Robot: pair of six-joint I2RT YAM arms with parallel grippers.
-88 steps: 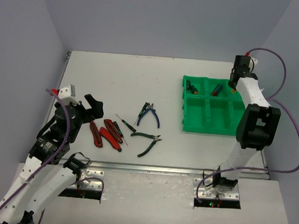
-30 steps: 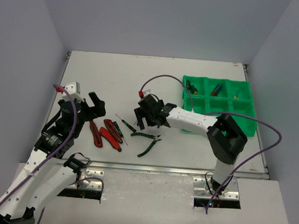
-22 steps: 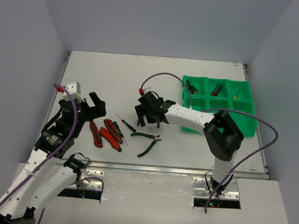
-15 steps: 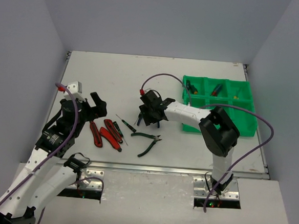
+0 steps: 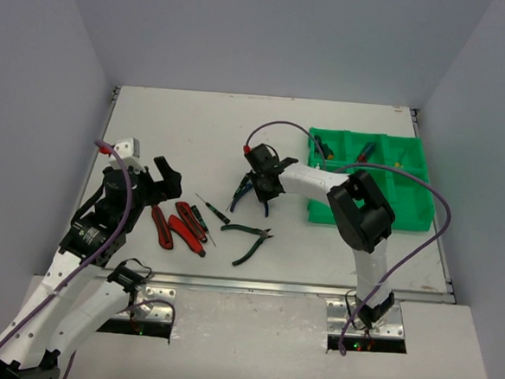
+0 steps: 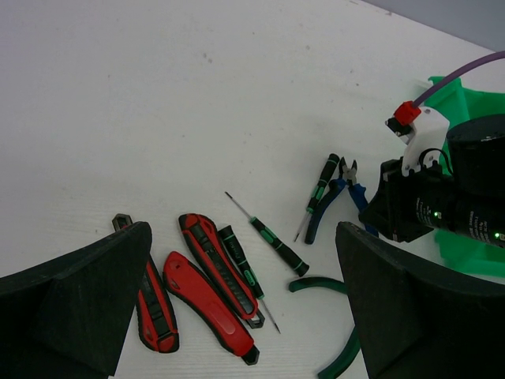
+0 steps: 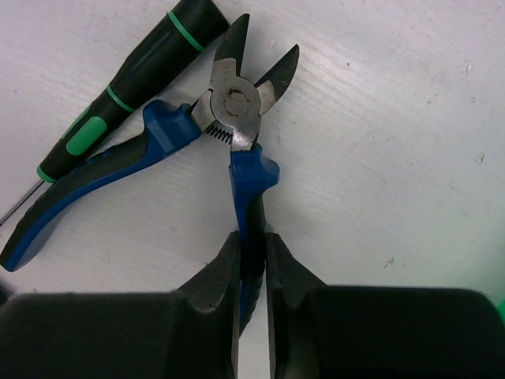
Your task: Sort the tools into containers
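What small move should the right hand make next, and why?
Probably a short, straight lift. The right hand is closed on one handle of the blue pliers, which lie on the table with a black-and-green screwdriver close beside the other handle. Rising first should clear that screwdriver before the pliers go toward the green tray.

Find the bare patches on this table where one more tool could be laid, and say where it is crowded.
Bare: the far-left stretch of the table, along the back edge; also the near strip between green pliers and tray. Crowded: near left, where cutters, screwdrivers and blue pliers, pinched by the right end effector, lie close.
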